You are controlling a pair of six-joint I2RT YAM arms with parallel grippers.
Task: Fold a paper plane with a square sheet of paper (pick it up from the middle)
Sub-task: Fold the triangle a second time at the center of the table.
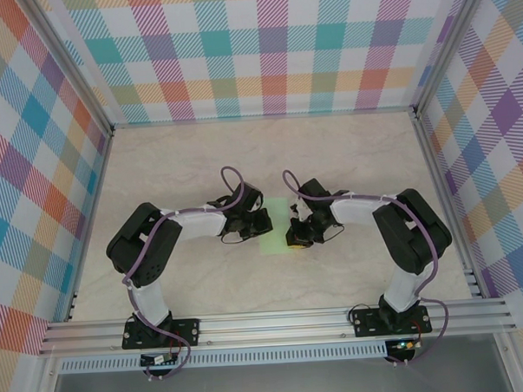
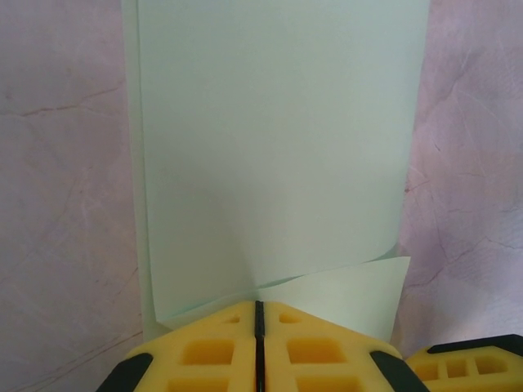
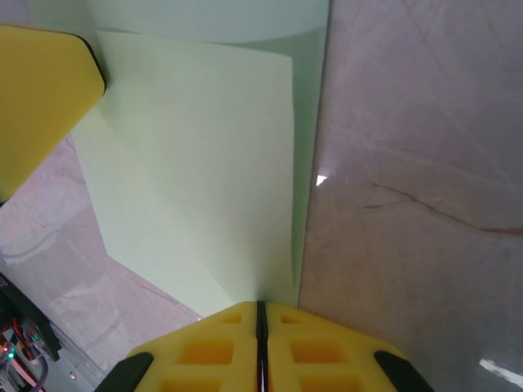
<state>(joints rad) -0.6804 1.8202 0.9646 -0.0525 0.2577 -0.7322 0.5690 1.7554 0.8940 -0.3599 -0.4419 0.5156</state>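
Observation:
The square sheet of paper (image 1: 275, 232) lies pale green on the table between my two arms, doubled over on itself. In the left wrist view the sheet (image 2: 278, 147) stretches away, its upper layer curling up at the near edge, where my left gripper (image 2: 259, 305) is shut on it. My right gripper (image 3: 261, 305) is shut on the opposite edge of the sheet (image 3: 204, 163), where a diagonal crease runs up to the tips. From above, the left gripper (image 1: 263, 224) and right gripper (image 1: 296, 238) face each other across the paper. A paper plane is out of view.
The marble-patterned table (image 1: 268, 152) stretches back to checked walls on three sides. A metal rail (image 1: 276, 326) carries both arm bases at the near edge. The other arm's yellow fingers (image 2: 466, 363) (image 3: 41, 98) show at the frame edges of each wrist view.

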